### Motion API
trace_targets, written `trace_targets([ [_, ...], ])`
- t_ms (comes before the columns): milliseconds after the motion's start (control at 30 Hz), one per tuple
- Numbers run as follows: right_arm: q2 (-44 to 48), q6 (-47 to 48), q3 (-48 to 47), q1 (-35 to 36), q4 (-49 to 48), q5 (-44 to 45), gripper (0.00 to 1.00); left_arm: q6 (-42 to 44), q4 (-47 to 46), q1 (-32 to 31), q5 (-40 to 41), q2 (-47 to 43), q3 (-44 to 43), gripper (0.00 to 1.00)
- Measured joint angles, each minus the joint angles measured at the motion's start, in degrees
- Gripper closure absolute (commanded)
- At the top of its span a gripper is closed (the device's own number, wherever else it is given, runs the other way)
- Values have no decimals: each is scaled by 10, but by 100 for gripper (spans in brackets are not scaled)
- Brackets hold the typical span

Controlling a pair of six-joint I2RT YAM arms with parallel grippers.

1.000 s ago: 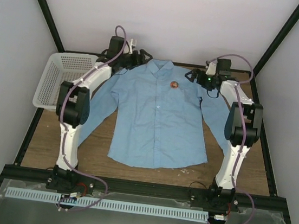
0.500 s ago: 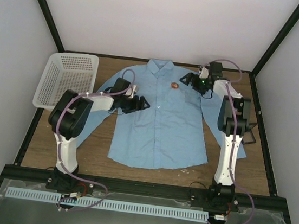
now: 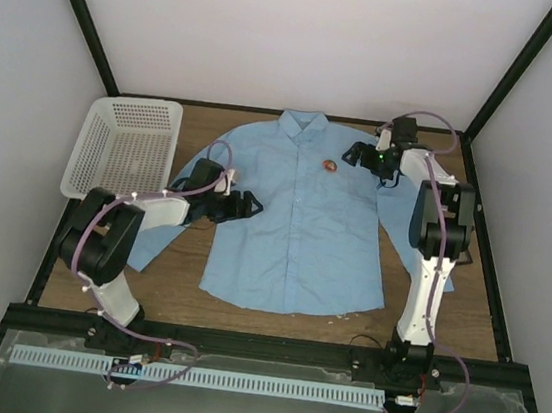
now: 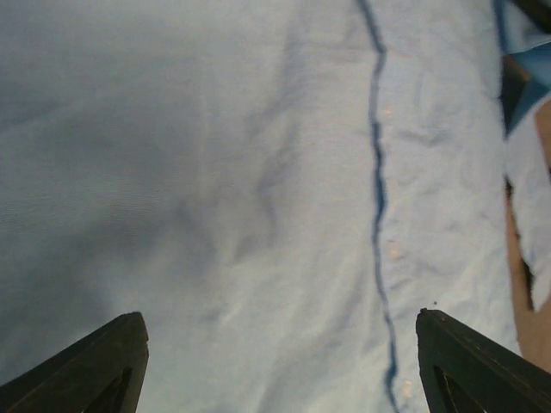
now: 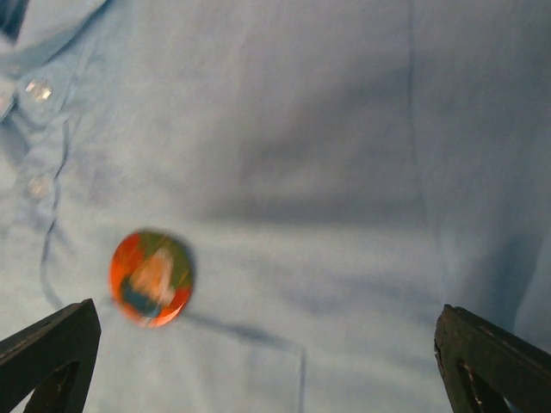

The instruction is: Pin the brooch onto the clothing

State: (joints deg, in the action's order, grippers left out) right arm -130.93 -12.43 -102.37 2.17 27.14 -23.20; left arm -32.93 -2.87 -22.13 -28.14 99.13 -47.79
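Shirt of light blue cloth (image 3: 293, 229), long-sleeved, is spread flat on the brown wooden table (image 3: 466, 300). The small round orange-red brooch (image 5: 151, 277) is seen on the shirt's chest, beside the button line and below the collar. The right gripper (image 3: 347, 157) is held just beside it, jaws spread wide and empty. The left gripper (image 3: 252, 204) is held over the shirt's opposite half, also wide and empty. A white plastic mesh basket (image 3: 127, 148) is placed beyond the sleeve on that side.

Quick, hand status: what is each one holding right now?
Left hand: open, holding nothing, over the shirt.
Right hand: open, holding nothing, near the brooch.
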Motion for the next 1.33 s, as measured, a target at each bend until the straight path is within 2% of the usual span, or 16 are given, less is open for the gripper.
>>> trace_targets([
  [200,145,0,103,48,15,13,0,24,42,-1,8,-115,-4,13],
  [500,479,30,280,221,-20,-23,0,82,193,-1,120,-300,-101,9],
  [633,659,41,339,211,-24,-23,0,116,237,-1,185,-409,-120,6],
  [733,784,45,348,205,-33,-3,0,143,257,-1,246,-497,-135,0],
  [833,877,45,348,205,-37,18,0,165,269,-1,299,-565,-149,0],
  [967,953,47,345,205,-37,53,0,194,278,-1,356,-645,-159,0],
  [1100,991,52,345,205,-37,88,0,217,281,-1,393,-701,-159,0],
  [1333,1008,60,345,205,-40,130,0,230,281,-1,432,-734,-157,0],
])
